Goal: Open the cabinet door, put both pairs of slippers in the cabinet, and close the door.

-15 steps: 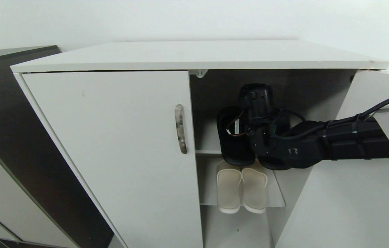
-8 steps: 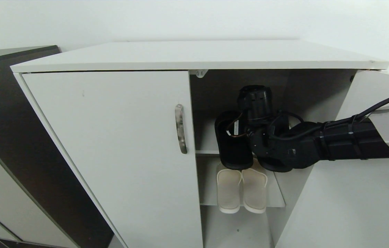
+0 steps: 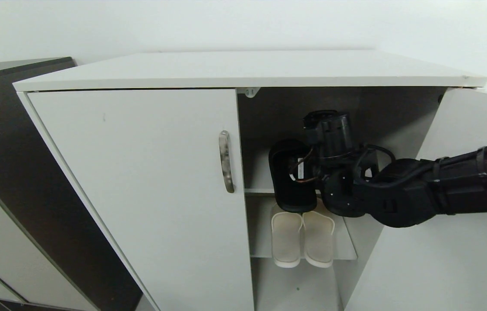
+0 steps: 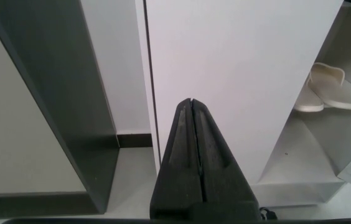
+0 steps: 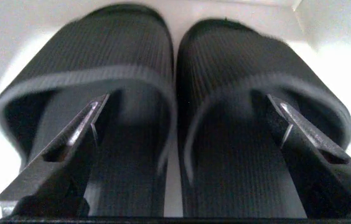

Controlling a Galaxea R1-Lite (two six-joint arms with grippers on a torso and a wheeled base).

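Left claw (image 4: 191, 106): pressed shut, empty, in front of the closed cabinet door (image 3: 140, 181). Black slippers (image 3: 286, 192): on the upper shelf (image 3: 257, 190), heels overhanging, above the cream slippers (image 3: 302, 237). Right claw (image 5: 188, 99): spread wide, one finger under each strap. Draw your claw straight back so neither strap snags.

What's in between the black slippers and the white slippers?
A shelf board, seen in the head view: the black slippers are above it, the white slippers lie on the shelf below.
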